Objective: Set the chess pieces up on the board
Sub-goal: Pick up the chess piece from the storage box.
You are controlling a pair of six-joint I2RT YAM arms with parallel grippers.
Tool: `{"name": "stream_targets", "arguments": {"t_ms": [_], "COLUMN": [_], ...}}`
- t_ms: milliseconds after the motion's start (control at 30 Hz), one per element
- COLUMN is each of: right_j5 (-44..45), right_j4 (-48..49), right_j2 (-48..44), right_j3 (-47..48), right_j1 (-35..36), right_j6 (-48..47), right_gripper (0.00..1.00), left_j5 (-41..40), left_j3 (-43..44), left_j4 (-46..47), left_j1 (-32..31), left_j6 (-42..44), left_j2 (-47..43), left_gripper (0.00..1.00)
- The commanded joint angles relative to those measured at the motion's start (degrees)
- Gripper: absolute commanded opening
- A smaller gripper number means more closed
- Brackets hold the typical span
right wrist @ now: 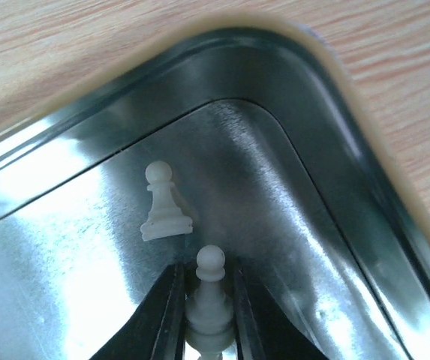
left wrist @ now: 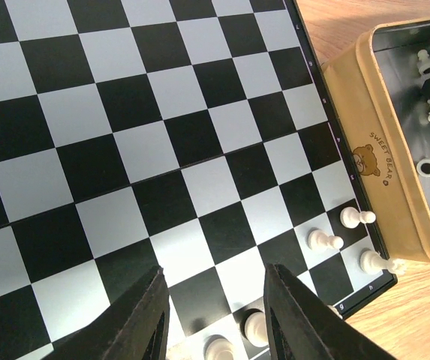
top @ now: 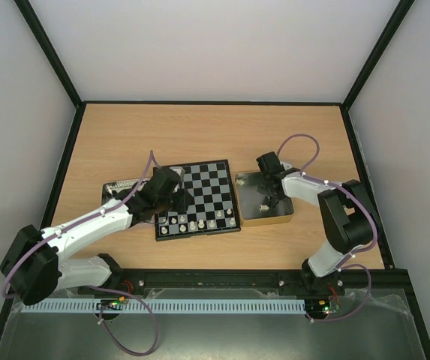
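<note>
One cream pawn [right wrist: 209, 300] points head-outward, lengthwise between the right gripper's [right wrist: 208, 274] jaws.

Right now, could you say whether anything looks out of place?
Nothing looks spilled or damaged. A cream pawn, upright or tipped I cannot tell, sits in the tin corner beside a second pawn flanked by the right pincer.

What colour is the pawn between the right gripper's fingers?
A small cream-white pawn; best in right wrist view.
</note>
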Motion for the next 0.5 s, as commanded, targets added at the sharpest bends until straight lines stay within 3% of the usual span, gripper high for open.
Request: {"name": "stream_targets", "arguments": {"t_ms": [0,200,467], "right_j5": [0.1,-1.8,-21.7], "right_j4": [-3.1,1.8,15.0], "right_j2": [-0.4,-6.9,-24.7], "right_j3": [-1.3,-2.8,-7.2], "right_j1": [0.5,0.9,3.0], "right_j6": [1.0,-1.7,-11.7], "right_gripper": [0.10,0.09,0.10], "left_j5": [0.3,1.1,12.6], "left_j3": [-0.5,0.8,5.2], "left_j4": [0.9,0.8,4.9], "left_j1": [0.2,0.4,4.3], "left_j6": [0.1,-0.5,-3.8], "left_j2": [0.2,-0.8,-3.7], "left_gripper": [0.38,0.41,0.51]}}
